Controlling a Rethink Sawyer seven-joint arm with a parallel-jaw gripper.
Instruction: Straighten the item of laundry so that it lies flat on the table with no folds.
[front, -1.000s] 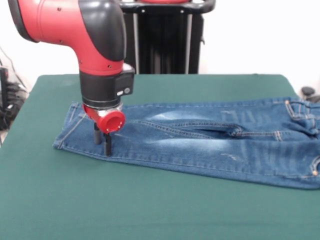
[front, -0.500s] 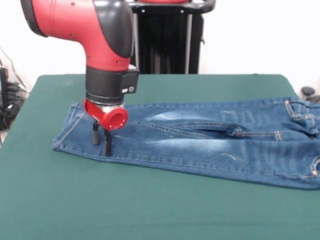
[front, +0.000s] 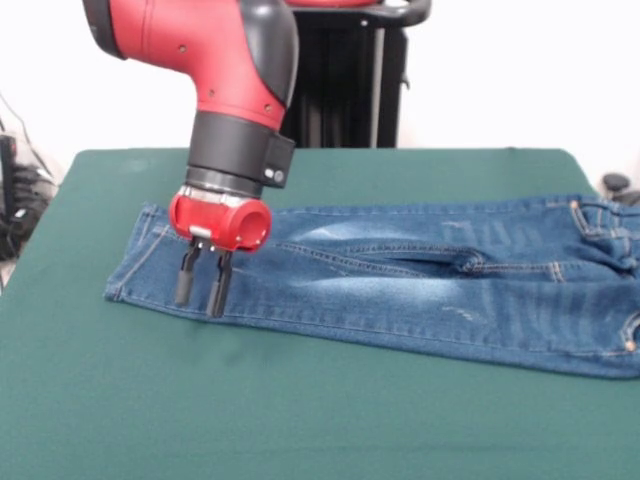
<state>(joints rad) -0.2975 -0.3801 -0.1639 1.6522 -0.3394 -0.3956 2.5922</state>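
Observation:
The item of laundry (front: 400, 290), a small pair of blue denim jeans with faded patches, lies lengthwise across the green table (front: 300, 420). Its leg hems are at the left, and its waist runs off the right edge of the front view. A raised crease runs along the middle between the legs. My gripper (front: 200, 298) is over the leg ends at the left, tilted, with its black fingers (front: 217, 290) slightly apart and open. The tips sit at the near edge of the denim with nothing held between them.
The black pedestal (front: 340, 80) rises behind the table's far edge. Dark cables (front: 15, 200) hang beside the left end of the table. A small dark object (front: 615, 185) sits past the right corner.
The arm has swung to the right and tilted, so the fingers now slant down to the left. The jeans' left hem has not moved.

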